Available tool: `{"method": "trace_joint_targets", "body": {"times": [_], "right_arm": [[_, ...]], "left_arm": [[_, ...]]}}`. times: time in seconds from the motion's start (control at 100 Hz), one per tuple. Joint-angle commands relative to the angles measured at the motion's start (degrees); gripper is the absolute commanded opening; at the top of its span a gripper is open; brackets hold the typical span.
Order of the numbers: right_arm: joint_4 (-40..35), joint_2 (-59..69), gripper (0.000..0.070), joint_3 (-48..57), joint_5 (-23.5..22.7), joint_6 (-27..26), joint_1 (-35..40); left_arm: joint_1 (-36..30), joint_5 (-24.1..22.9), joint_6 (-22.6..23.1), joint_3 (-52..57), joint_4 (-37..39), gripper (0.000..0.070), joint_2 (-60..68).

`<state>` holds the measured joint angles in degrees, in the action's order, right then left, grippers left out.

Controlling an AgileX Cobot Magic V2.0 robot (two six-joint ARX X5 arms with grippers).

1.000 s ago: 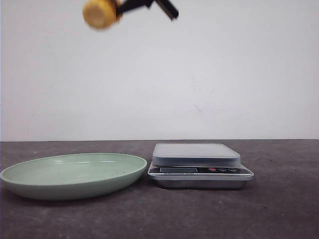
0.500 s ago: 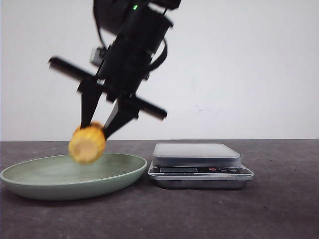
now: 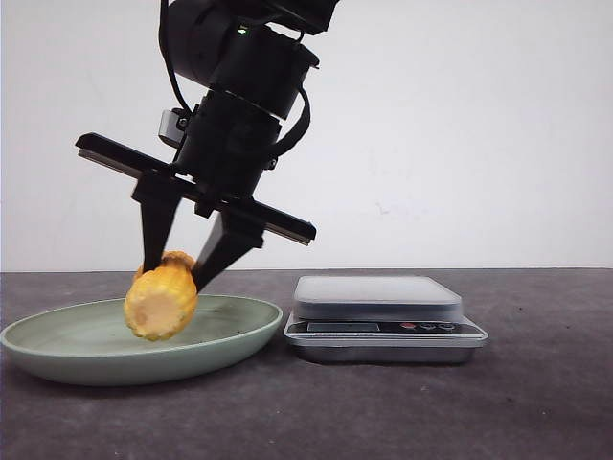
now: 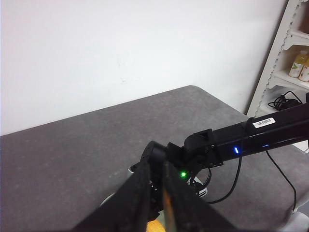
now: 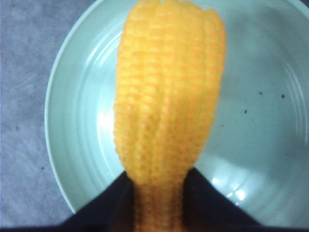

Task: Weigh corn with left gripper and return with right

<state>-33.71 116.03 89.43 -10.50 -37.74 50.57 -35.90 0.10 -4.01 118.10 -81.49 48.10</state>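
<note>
the right gripper (image 3: 180,273) holds the corn (image 3: 161,301) between its two tapering fingers, pinched near the upper end of the cob, with the flat cut end facing the front camera; the cob hangs low over the pale green plate (image 3: 57,350), inside its rim, though whether it touches the dish yet i cannot tell from the front; from the right wrist camera the corn (image 5: 169,106) runs lengthwise over the middle of the plate (image 5: 72,159), the dark fingers (image 5: 108,203) closed on either side of its near end.

the scale (image 3: 378,299) sits just beside the plate on the dark table (image 3: 536,412), its platform bare, so the weighing part looks finished (a judgement from the layout only) and the step in hand is the return of the corn to the plate.

the left gripper (image 4: 157,193) is up and away from the work, looking down on the other arm; its fingers stand close together with only a narrow slit between them, nothing in it.

what the next move calls for: lower the cob until it rests on the dish, part the fingers, then lift straight up; a rounded cob may roll once freed, so the release should be low and gentle.
</note>
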Motion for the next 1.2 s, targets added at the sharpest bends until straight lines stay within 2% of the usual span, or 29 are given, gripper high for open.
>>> {"method": "trace_joint_targets", "body": {"times": [0.0, 0.04, 0.14, 0.24, 0.34, 0.37, 0.39, 0.45, 0.46, 0.49, 0.56, 0.61, 0.74, 0.84, 0.96, 1.12, 1.19], "right_arm": [[0.5, 0.9, 0.0405, 1.0, 0.1, 0.4, 0.6], [0.7, 0.8, 0.043, 1.1, 0.1, 0.9, 0.6], [-1.0, -0.7, 0.0431, 2.8, 1.3, 4.3, -0.2], [-4.4, -3.2, 0.043, 6.8, 7.0, 9.1, -0.6], [-8.6, -6.6, 0.0421, 12.2, 14.9, 14.7, -0.5], [-10.1, -7.9, 0.0382, 13.8, 17.7, 16.4, -0.4], [-11.1, -8.8, 0.0328, 14.8, 19.7, 17.7, -0.2], [-13.4, -12.0, 0.0113, 16.7, 25.4, 22.3, 1.0], [-13.7, -13.0, 0.0058, 17.0, 27.0, 23.8, 1.4], [-13.9, -14.6, 0.0, 17.1, 29.2, 26.0, 2.1], [-14.4, -19.5, 0.0, 17.1, 35.2, 30.9, 4.5], [-14.7, -22.8, 0.0, 17.1, 39.3, 32.5, 6.6], [-14.0, -31.0, 0.0, 16.7, 46.8, 32.6, 12.4], [-9.7, -36.5, 0.0, 14.5, 56.0, 33.0, 18.2], [-8.6, -40.8, 0.0, 12.1, 57.5, 35.5, 23.7], [-10.4, -42.2, 0.0, 11.1, 57.5, 43.9, 27.6], [-10.5, -42.2, 0.0, 11.1, 57.5, 45.4, 28.9]], "left_arm": [[-0.4, -0.1, -0.1, 1.2, -2.1, 0.0012, 0.5], [-0.4, -0.1, -0.1, 1.2, -2.1, 0.0012, 0.5], [-0.4, -0.1, -0.1, 1.2, -2.1, 0.0012, 0.5], [-0.4, -0.1, -0.1, 1.2, -2.1, 0.0012, 0.5], [-0.4, -0.1, -0.1, 1.2, -2.1, 0.0012, 0.5], [-0.4, -0.2, 0.0, 1.2, -2.1, 0.0012, 0.5], [-0.4, -0.2, 0.0, 1.2, -2.1, 0.0012, 0.5], [-0.4, -0.3, 0.1, 1.2, -2.1, 0.0012, 0.5], [-0.4, -0.5, 0.1, 1.2, -2.1, 0.0011, 0.5], [-0.4, -0.9, 0.1, 1.2, -2.1, 0.0011, 0.5], [-0.4, -3.4, 0.0, 1.2, -2.1, 0.0011, 0.5], [-0.4, -5.6, 0.0, 1.2, -2.1, 0.0011, 0.5], [-0.4, -10.2, 0.2, 1.1, -2.1, 0.0011, 0.5], [-0.4, -11.7, 0.7, 1.1, -2.1, 0.0011, 0.5], [-0.4, -12.0, 1.0, 1.1, -2.1, 0.0012, 0.5], [-0.4, -12.0, -1.6, 1.1, -2.1, 0.0012, 0.5], [-0.4, -11.9, -2.1, 1.1, -2.1, 0.0012, 0.5]]}}
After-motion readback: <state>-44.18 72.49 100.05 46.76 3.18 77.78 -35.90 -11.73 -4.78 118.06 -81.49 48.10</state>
